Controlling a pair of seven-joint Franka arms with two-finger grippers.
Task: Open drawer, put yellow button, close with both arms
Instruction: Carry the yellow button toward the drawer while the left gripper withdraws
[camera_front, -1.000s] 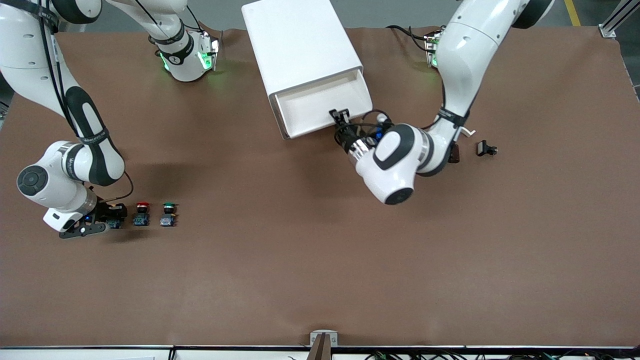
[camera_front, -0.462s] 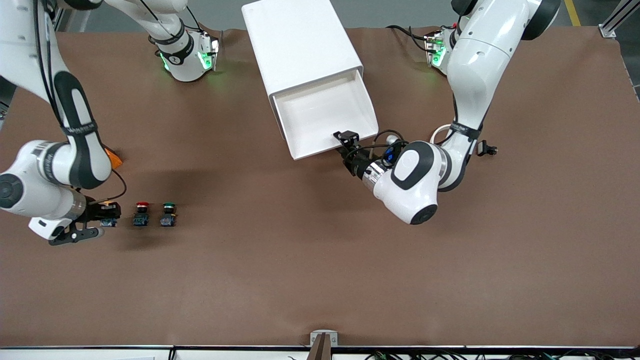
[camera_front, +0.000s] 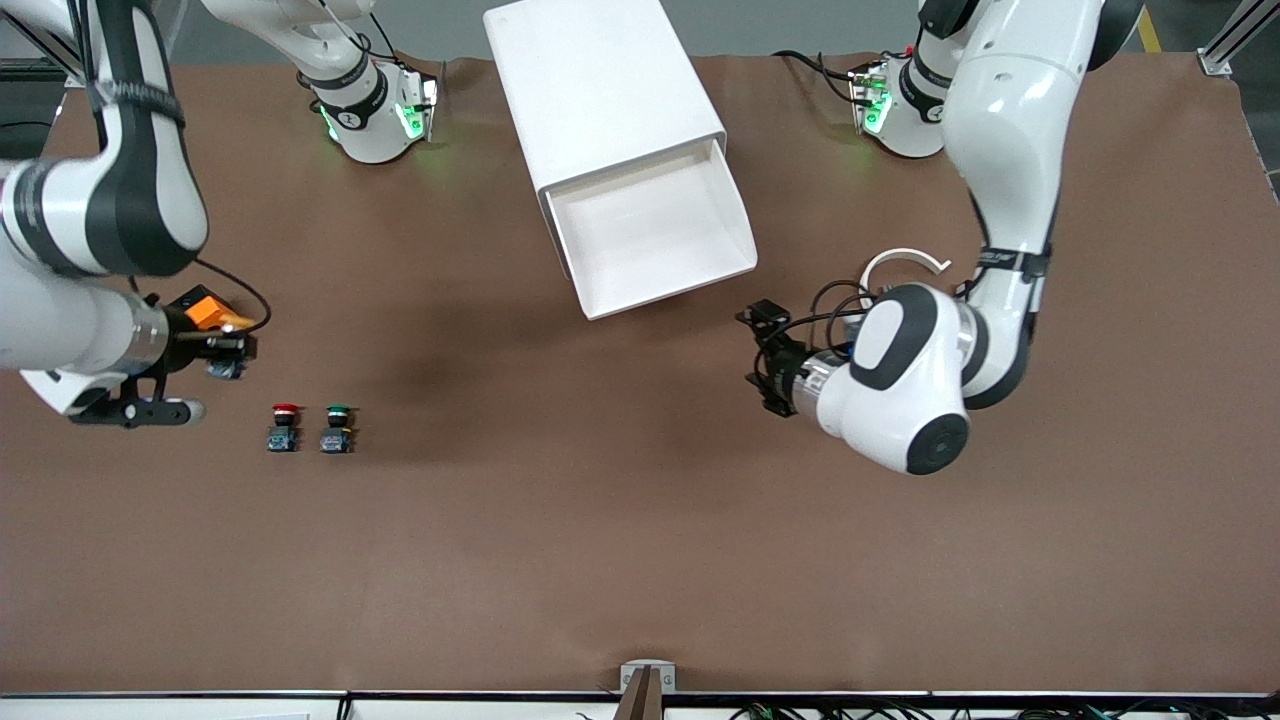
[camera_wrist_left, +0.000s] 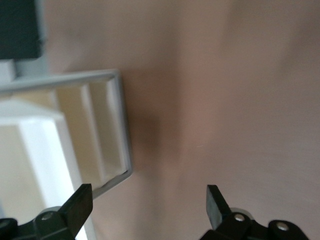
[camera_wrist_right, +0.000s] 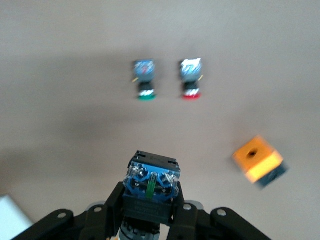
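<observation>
The drawer (camera_front: 650, 235), uppermost in the white cabinet (camera_front: 600, 90), stands pulled open with its white tray bare. My left gripper (camera_front: 765, 360) is open and empty over the table, clear of the drawer front; in the left wrist view the gripper (camera_wrist_left: 147, 207) has its fingers wide apart and the cabinet's drawers (camera_wrist_left: 90, 130) show to one side. My right gripper (camera_front: 228, 355) is shut on the yellow button (camera_front: 230, 368), held above the table at the right arm's end. In the right wrist view the gripper (camera_wrist_right: 151, 192) grips the button's blue base block (camera_wrist_right: 152, 177); its cap is hidden.
A red-capped button (camera_front: 285, 428) and a green-capped button (camera_front: 338, 428) stand side by side on the table below the right gripper, and show in the right wrist view as red (camera_wrist_right: 191, 80) and green (camera_wrist_right: 145, 80). An orange block (camera_wrist_right: 257, 162) lies close by.
My left gripper pulled the drawer farther open, let go and moved away toward the front camera. My right gripper rose from the row of buttons with the yellow button.
</observation>
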